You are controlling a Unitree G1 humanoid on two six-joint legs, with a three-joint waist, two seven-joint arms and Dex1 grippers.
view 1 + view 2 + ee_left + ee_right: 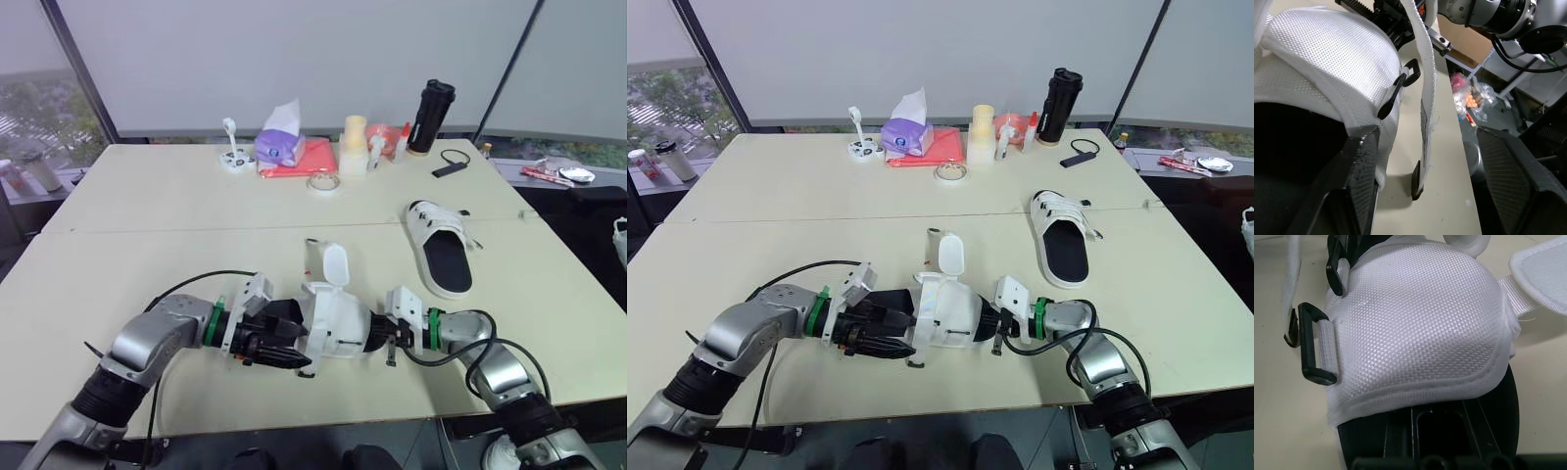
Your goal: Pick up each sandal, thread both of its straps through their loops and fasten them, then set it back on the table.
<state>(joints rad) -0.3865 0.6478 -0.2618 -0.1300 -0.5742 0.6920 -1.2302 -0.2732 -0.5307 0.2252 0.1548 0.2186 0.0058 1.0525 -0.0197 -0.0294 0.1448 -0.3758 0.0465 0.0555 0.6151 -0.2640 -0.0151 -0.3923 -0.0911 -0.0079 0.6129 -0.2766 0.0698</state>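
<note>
Grippers, both yours, met at the near sandal (pixel 333 315) by the table's (pixel 147 264) front edge: left gripper (pixel 281 343) spread around its hanging strap (pixel 1426 73), right gripper (pixel 384 338) seemingly pinching its sole. The far sandal (pixel 441 250), second of two, lay well apart, bare tabletop between.

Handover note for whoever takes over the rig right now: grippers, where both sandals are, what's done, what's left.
Left gripper: fingers open, at one end of the near sandal, with a loose strap hanging between them.
Right gripper: at that sandal's other end; grip unclear.
Near sandal: between both grippers at the table's front side. Its black loops are empty and one strap flap stands up.
Far sandal: flat on the table, to the right; its fastening is unclear.
Done: no strap threaded on the near sandal.
Left: thread and fasten both straps, set it down, check the far sandal.
</note>
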